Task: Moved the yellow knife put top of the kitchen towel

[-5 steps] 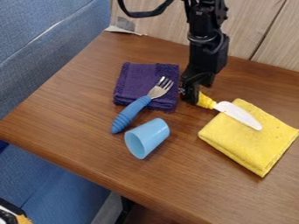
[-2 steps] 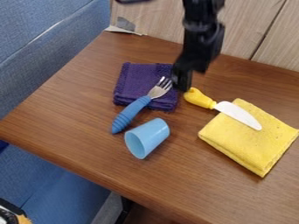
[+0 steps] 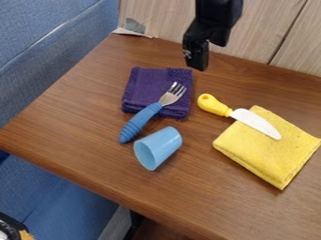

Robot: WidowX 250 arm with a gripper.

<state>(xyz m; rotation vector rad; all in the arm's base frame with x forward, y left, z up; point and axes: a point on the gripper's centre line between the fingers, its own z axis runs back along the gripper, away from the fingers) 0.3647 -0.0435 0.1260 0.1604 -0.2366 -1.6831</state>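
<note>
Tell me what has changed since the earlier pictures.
The gripper has left the handle of the yellow knife, going up and back. The knife stayed put, blade on the yellow towel, handle on the table; so did the fork, cup and purple towel.

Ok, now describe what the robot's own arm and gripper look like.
The visible part of the robot arm is plain black, bulky and rounded at its sides. The black gripper is narrower and blocky, with small pale specks along one edge.
</note>
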